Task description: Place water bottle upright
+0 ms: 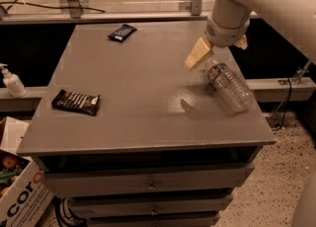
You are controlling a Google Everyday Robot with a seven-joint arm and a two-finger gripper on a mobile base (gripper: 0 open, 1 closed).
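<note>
The water bottle [229, 86] is clear ribbed plastic and lies on its side near the right edge of the grey table [138, 78]. Its white cap points to the back left and its base to the front right. My gripper [219, 48] hangs from the white arm just above the bottle's cap end. Its cream fingers [197, 54] are spread apart and hold nothing. One shows to the left of the cap and the other behind the wrist on the right.
A black snack packet [76, 102] lies at the table's left front and a smaller black packet [122, 32] at the back. A white pump bottle [12, 82] stands on a ledge to the left. A cardboard box [19, 191] sits on the floor at lower left.
</note>
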